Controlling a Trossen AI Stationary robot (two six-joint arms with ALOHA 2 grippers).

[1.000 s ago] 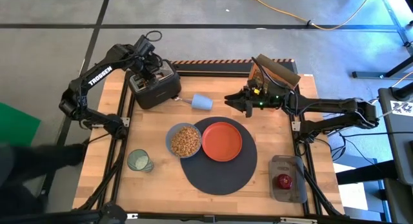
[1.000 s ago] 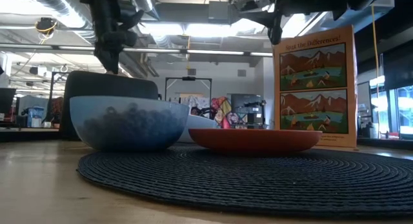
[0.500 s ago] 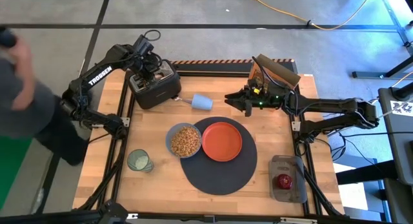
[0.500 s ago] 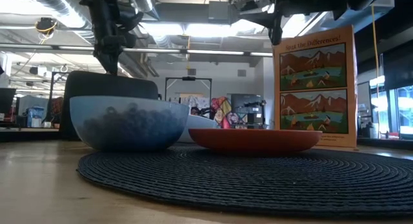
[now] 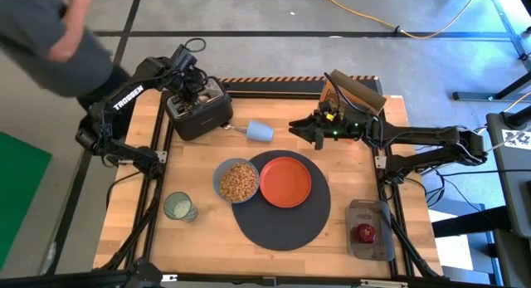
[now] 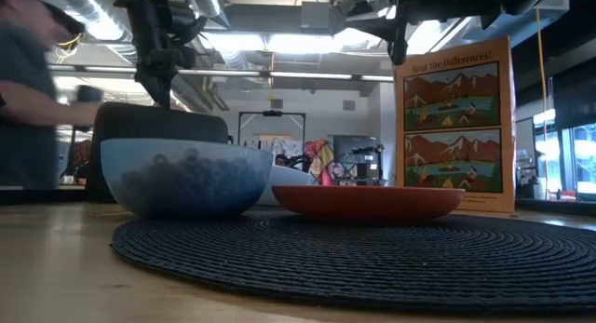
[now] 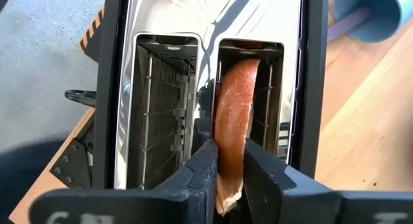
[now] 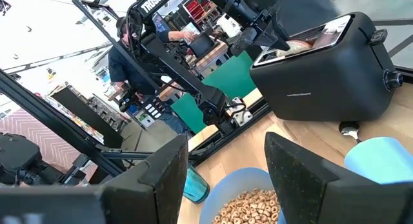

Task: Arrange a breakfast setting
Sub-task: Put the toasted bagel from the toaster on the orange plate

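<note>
The toast slice (image 7: 233, 114) is pinched between the fingers of the left gripper (image 7: 227, 161) and stands upright in 1 slot of the black toaster (image 5: 199, 108). Beside the toaster, toward the orange cereal box (image 5: 353, 95), the right gripper (image 5: 300, 128) is held above the table with its jaws spread.
</note>
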